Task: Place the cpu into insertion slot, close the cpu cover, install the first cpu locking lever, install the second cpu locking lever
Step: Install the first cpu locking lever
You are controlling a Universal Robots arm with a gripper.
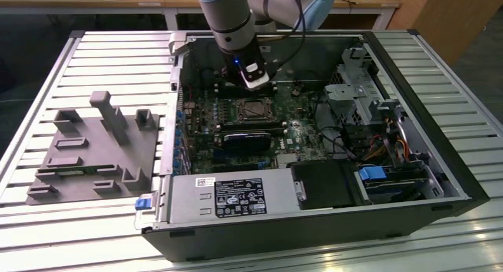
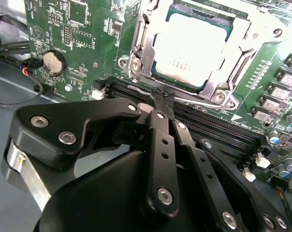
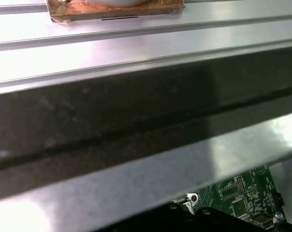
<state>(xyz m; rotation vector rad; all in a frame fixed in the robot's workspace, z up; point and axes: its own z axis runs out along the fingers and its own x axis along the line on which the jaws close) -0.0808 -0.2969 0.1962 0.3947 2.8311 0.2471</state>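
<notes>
Cpu [image 2: 191,46] seated in insertion slot [image 2: 180,81], cpu cover [image 2: 138,50] down over it. Claw [image 2: 163,98] pinched shut, nothing seen held — tips at locking lever [image 2: 199,100] just beside cover. Risk: tips slip off thin wire — lever springs up, claw strikes memory slots [image 2: 218,128].

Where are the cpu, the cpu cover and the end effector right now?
the cpu [image 2: 191,46]: second wrist view, middle of its metal top.
the cpu cover [image 2: 145,44]: second wrist view, frame bar beside the chip.
the end effector [image 2: 164,99]: second wrist view, between its fingertips.
</notes>
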